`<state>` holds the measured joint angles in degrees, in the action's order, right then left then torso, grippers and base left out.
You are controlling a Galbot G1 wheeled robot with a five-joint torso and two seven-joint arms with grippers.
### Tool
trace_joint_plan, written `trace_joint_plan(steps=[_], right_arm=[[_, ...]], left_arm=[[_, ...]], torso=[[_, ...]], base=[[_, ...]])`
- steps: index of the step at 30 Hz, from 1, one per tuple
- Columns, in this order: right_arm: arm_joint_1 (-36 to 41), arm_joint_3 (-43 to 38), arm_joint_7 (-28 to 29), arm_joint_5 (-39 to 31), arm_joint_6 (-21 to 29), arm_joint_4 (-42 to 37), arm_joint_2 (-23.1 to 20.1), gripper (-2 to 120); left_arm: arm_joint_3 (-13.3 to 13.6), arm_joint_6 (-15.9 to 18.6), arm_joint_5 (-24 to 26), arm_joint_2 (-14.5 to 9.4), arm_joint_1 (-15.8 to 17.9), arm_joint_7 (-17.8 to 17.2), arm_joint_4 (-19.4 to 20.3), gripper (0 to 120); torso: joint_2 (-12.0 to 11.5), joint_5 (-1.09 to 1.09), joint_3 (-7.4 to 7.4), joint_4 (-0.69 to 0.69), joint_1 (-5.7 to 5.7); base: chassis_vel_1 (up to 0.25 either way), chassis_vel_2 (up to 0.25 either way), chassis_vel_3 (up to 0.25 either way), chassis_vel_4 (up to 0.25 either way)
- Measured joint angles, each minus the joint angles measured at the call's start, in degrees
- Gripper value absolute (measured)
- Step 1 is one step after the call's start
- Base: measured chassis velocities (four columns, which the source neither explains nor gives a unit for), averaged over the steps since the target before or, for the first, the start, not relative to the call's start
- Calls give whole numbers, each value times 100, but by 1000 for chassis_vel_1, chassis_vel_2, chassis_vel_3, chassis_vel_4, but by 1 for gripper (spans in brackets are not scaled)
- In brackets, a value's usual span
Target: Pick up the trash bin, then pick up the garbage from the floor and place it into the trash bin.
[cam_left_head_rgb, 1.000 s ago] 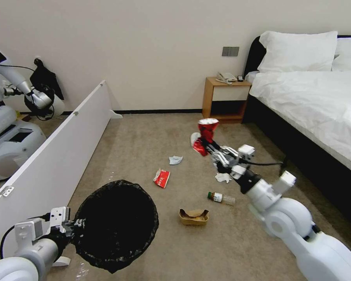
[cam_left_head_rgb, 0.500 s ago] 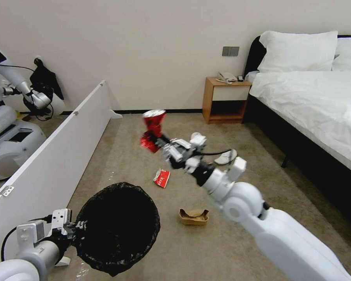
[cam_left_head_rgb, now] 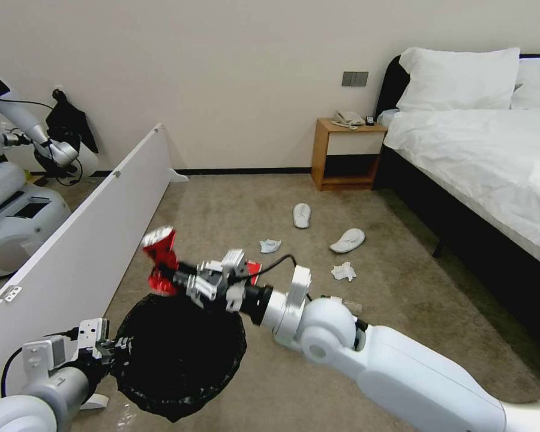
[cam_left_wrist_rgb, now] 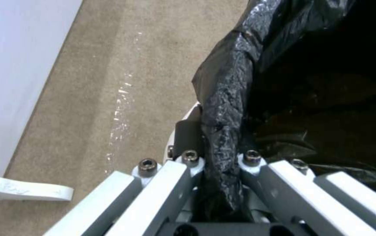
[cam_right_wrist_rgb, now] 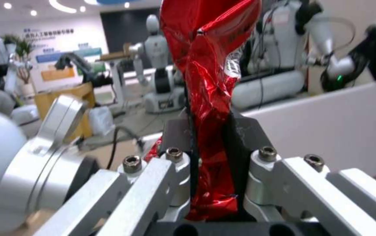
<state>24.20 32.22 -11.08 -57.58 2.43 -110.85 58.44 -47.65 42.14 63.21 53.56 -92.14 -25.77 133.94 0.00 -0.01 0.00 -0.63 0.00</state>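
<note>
Head view: right gripper (cam_left_head_rgb: 175,279) clenching one crushed foil bag over trash bin (cam_left_head_rgb: 180,354); perhaps two slippers (cam_left_head_rgb: 302,215).

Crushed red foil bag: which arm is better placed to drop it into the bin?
Right. The right gripper already clamps the crushed red foil bag above the trash bin rim. The left gripper is shut on that rim, holding it.

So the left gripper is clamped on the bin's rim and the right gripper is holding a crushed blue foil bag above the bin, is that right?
Not quite: the foil bag is red, not blue, as the right wrist view shows. The rest stands: the left gripper is clamped on the bin's rim, and the right gripper holds the foil bag above it.
</note>
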Motion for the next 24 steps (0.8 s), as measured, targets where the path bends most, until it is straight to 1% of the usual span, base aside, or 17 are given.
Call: trace_joint_plan(steps=[5, 6, 15, 24], right_arm=[[-25, 106, 54, -65, 118, -88, -68, 13], [-38, 126, 67, -73, 136, -102, -92, 13], [30, 135, 112, -63, 179, -184, -260, 13], [134, 65, 211, 108, 207, -106, -311, 13]], left_arm=[[-9, 0, 15, 0, 0, 1, -20, 2], [-14, 0, 29, 0, 2, 3, -23, 2], [-71, 0, 100, -27, -16, 3, -38, 2], [-73, 0, 111, -42, -66, 1, -27, 2]], torso=[[0, 0, 0, 0, 0], [0, 0, 0, 2, 0], [0, 1, 0, 0, 0], [0, 1, 0, 1, 0]], base=[[0, 0, 0, 0], [0, 0, 0, 0], [0, 0, 0, 0], [0, 0, 0, 0]])
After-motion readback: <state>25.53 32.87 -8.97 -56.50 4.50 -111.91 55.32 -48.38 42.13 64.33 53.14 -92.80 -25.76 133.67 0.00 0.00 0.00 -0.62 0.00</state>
